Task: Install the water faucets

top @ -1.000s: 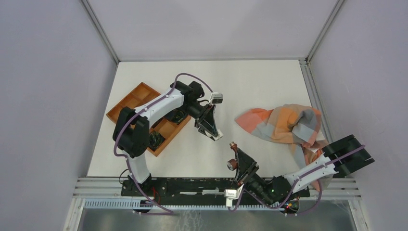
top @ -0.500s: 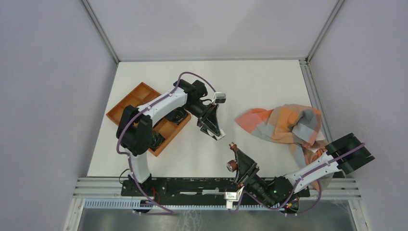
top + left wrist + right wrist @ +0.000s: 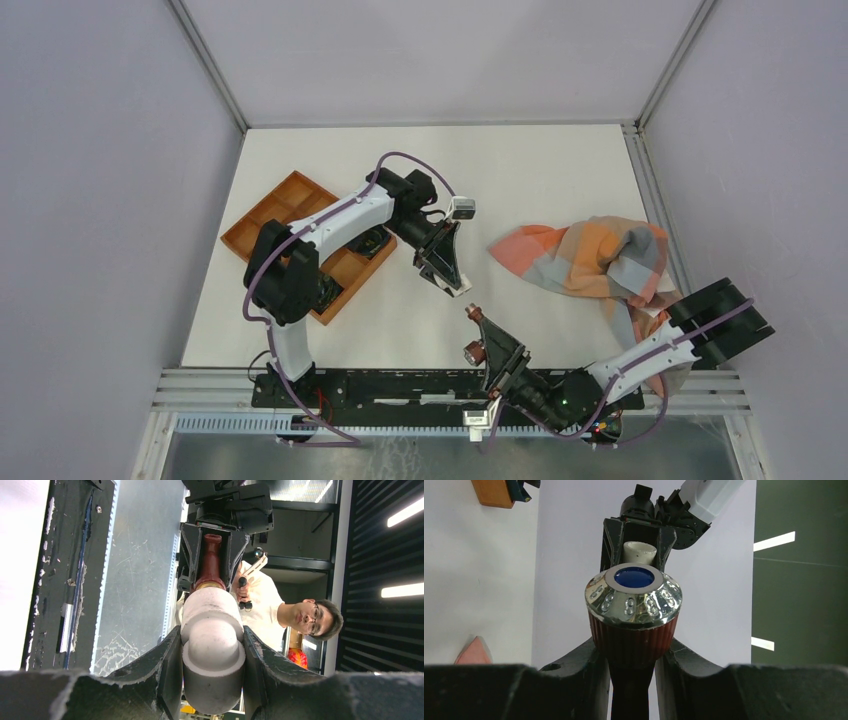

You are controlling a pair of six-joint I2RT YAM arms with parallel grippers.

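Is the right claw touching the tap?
Touching. The right wrist view shows the right claw with both fingers pressed against the ribbed red collar of the tap, no gap.

My right claw [image 3: 631, 652] pinches the ribbed body of a small reddish-brown faucet [image 3: 633, 635], whose faceted silvery knob with a blue disc faces me. Straight beyond my claw, the left claw [image 3: 639, 560] grips a pale cylindrical fitting [image 3: 640, 551]. Far up-left of my claw sits a corner of an orange-brown tray [image 3: 494, 491], and low to its left a pink cloth tip [image 3: 474, 651].

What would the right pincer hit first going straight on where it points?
Most likely the pale fitting clamped in the left pincer, straight ahead of the faucet in the right pincer; gap hard to judge.
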